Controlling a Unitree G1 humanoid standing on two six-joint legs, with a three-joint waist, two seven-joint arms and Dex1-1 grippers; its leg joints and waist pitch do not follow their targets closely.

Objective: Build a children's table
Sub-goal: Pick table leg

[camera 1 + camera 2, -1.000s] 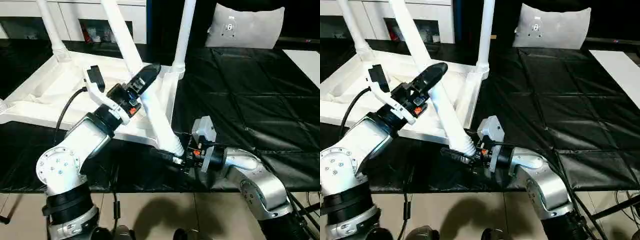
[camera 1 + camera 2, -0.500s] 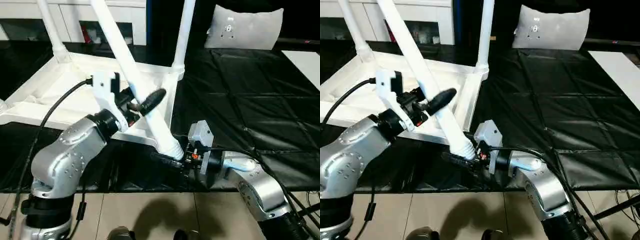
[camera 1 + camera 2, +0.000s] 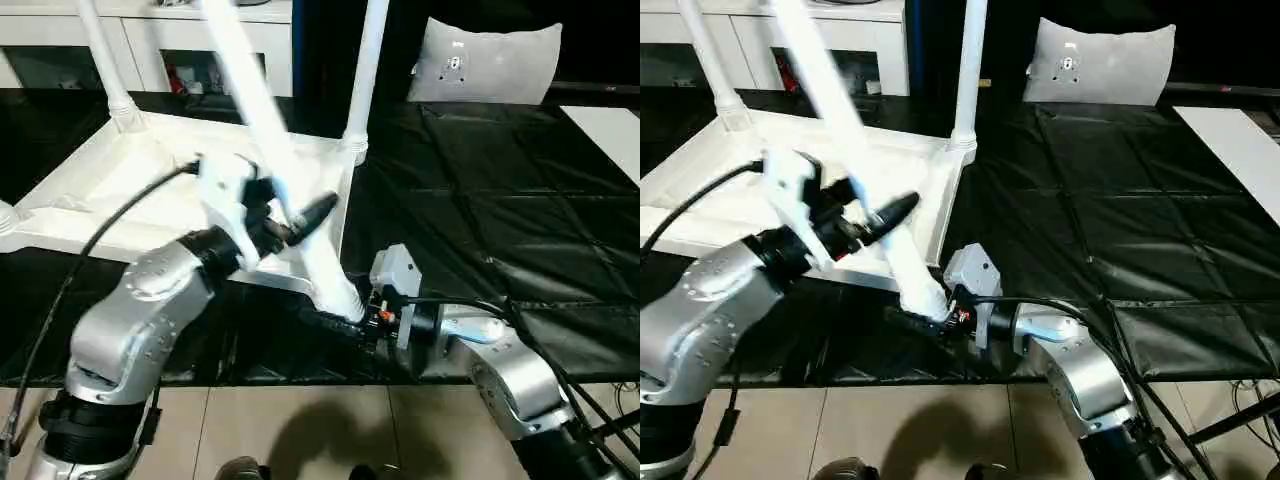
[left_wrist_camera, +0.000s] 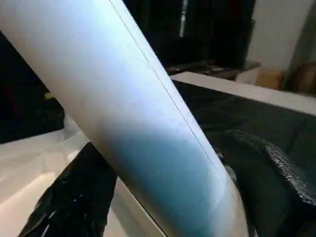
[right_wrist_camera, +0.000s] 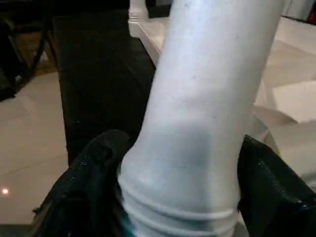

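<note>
The white table top (image 3: 90, 190) lies upside down at the bench's (image 3: 480, 200) far left corner. The loose leg (image 3: 262, 130) leans over its near edge, blurry and cut off on top. The right pincer (image 5: 173, 197) pinches its ribbed end. The left pincer (image 3: 300, 215) sits around its middle; I cannot tell if it squeezes.

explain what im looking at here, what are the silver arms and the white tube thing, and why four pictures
The silver arms belong to a humanoid robot putting together a children's table. Two pictures come from a camera on its head, looking down over its forearms; two come from cameras on its wrists.

On the black-covered surface lies the white table top, upside down, with legs already standing up from its corners.

A loose white leg slants across the front. The right gripper is closed around its ribbed lower end; the right wrist view shows that end between the black fingers. The left gripper straddles the leg higher up.
</note>
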